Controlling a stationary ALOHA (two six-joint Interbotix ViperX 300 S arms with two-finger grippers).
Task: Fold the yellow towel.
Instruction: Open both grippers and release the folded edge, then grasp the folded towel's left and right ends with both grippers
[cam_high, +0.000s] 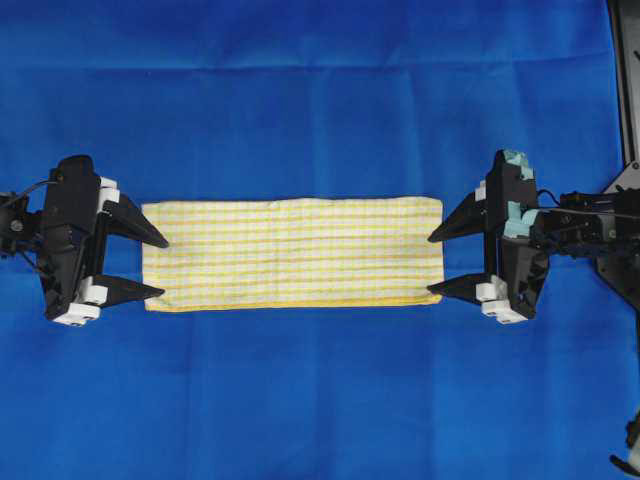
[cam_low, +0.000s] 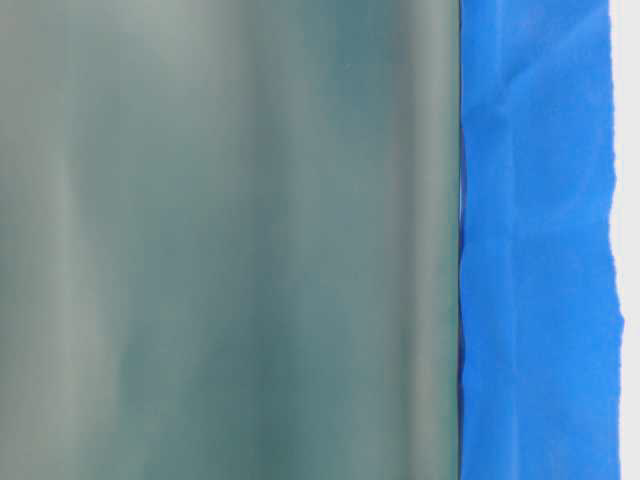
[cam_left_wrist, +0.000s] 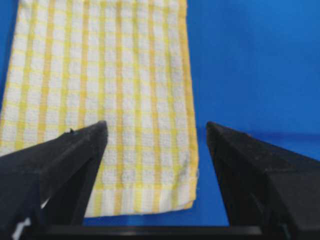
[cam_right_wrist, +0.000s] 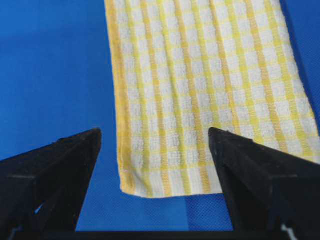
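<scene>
The left gripper (cam_high: 164, 266) and right gripper (cam_high: 431, 266) stood with jaws spread wide, holding nothing, one at each short end of the yellow towel (cam_high: 292, 252), which lay flat on the blue cloth (cam_high: 320, 100) as a long folded strip.

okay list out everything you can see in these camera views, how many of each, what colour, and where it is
yellow towel: one, pale yellow and white check, lying flat as a long strip in the middle of the blue cloth, its short ends facing the two grippers.
blue cloth: one, plain bright blue, covering the whole work surface under the towel; also seen at the right of the table-level view.
blurred grey-green surface: one, filling most of the table-level view; cannot tell what it is.
left gripper: one, black with white parts, at the towel's left end, open, holding nothing.
right gripper: one, black with white and pale teal parts, at the towel's right end, open, holding nothing.
</scene>
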